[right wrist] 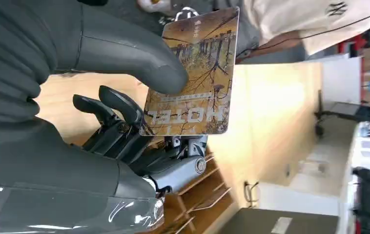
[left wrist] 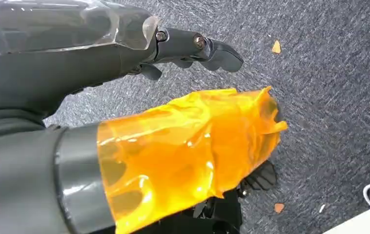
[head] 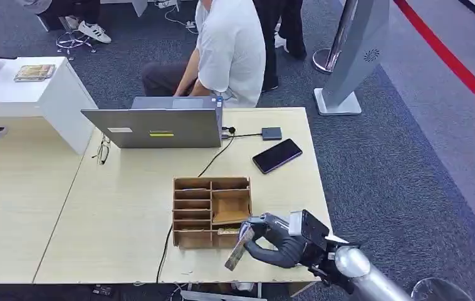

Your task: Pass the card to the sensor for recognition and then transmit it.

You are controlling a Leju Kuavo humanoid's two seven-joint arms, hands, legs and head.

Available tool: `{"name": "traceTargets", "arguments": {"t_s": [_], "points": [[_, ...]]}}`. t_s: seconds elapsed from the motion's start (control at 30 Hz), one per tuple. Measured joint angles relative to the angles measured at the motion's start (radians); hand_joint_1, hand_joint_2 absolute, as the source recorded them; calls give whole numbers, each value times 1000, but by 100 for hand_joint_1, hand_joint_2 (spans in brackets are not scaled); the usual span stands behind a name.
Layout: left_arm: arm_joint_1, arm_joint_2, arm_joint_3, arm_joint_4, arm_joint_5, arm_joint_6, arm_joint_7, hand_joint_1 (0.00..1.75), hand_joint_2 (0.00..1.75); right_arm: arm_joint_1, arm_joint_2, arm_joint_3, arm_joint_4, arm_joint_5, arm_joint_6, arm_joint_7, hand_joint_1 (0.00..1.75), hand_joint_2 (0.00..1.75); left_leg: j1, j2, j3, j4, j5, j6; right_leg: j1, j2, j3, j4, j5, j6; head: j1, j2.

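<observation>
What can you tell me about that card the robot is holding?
The card is a flat, stiff-looking rectangle with rounded corners, printed with a brownish-yellow scene of bare trees and the word HOTEL along one end. The right robot hand pinches it, the thick grey thumb pressed on its printed face and darker fingers behind it. In the head view the card tilts, held above the table's near edge, just in front of the wooden organiser.
</observation>
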Motion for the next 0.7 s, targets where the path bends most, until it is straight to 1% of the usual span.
{"name": "traceTargets", "arguments": {"t_s": [0.17, 0.33, 0.53, 0.7], "points": [[0, 0, 7, 0, 0, 17, -1, 0, 0, 16, -44, -5, 5, 17, -18, 2, 175, 175, 0, 0, 0, 0, 0, 0, 0, 0, 0, 0, 0, 0, 0, 0], [0, 1, 7, -1, 0, 26, -5, 0, 0, 34, -69, -13, 5, 23, -27, 2, 175, 175, 0, 0, 0, 0, 0, 0, 0, 0, 0, 0, 0, 0, 0, 0], [0, 2, 7, -5, 0, 35, -6, 0, 0, 52, -85, -29, 2, 37, -37, 5, 175, 175, 0, 0, 0, 0, 0, 0, 0, 0, 0, 0, 0, 0, 0, 0], [0, 6, 7, -13, 0, 41, -6, 0, 0, 59, -91, -34, 0, 58, -61, 16, 175, 175, 0, 0, 0, 0, 0, 0, 0, 0, 0, 0, 0, 0, 0, 0]]}}
